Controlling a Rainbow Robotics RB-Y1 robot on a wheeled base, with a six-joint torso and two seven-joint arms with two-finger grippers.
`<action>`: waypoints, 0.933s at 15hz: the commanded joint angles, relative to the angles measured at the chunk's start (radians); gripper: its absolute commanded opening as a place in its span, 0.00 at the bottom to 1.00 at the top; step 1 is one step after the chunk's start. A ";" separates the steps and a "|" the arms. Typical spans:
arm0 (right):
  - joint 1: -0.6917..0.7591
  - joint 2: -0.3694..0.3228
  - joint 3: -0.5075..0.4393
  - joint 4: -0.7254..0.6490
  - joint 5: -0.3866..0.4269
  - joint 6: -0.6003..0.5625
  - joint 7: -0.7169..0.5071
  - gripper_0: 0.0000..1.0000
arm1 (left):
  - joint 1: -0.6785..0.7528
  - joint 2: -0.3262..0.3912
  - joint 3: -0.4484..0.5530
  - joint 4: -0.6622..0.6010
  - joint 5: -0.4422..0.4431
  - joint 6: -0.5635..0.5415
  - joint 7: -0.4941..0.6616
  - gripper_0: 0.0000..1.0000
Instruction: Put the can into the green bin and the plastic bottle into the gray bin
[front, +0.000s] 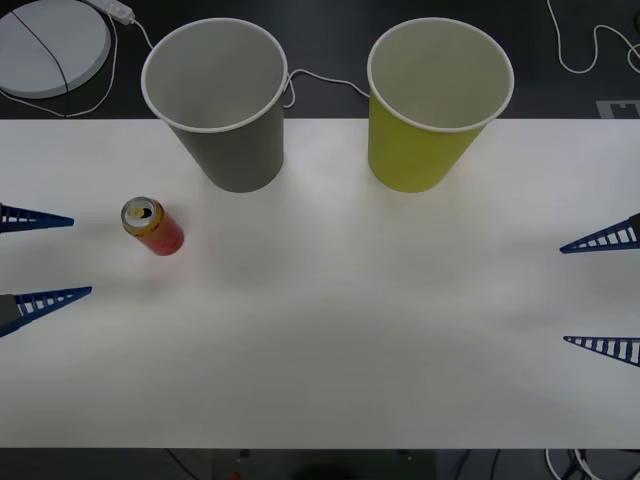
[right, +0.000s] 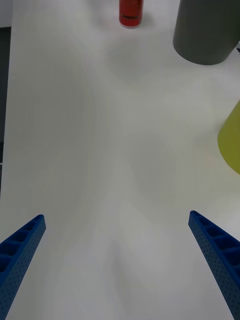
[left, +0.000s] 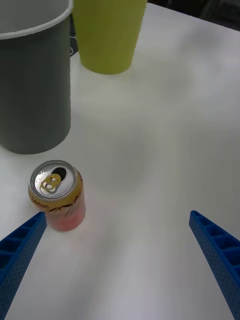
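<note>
Bare white worktop (front: 330, 340) spreads nearest. At its left edge the left gripper (front: 45, 256) has jaws released; the right gripper (front: 600, 292), opposite, likewise. The can (front: 152, 227) stands upright beside the left gripper. Farther, gray bin (front: 220, 100) left, green bin (front: 432, 105) right, near the far edge.

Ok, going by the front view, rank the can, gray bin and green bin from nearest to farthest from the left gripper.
From the left gripper, open at the table's left edge:
1. Can, upright just beside it on the left side.
2. Gray bin, farther back, left of centre.
3. Green bin, back right, farthest.
</note>
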 joint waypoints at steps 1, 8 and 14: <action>0.000 0.000 0.000 0.000 0.000 0.000 0.000 1.00 | 0.000 -0.010 -0.047 0.077 0.086 0.043 -0.112 1.00; 0.000 0.000 0.000 0.000 0.000 0.000 0.000 1.00 | -0.006 -0.132 -0.054 0.220 0.144 0.073 -0.341 1.00; 0.000 0.000 0.000 0.000 0.000 0.000 0.000 1.00 | -0.087 -0.215 -0.057 0.397 0.161 0.029 -0.447 1.00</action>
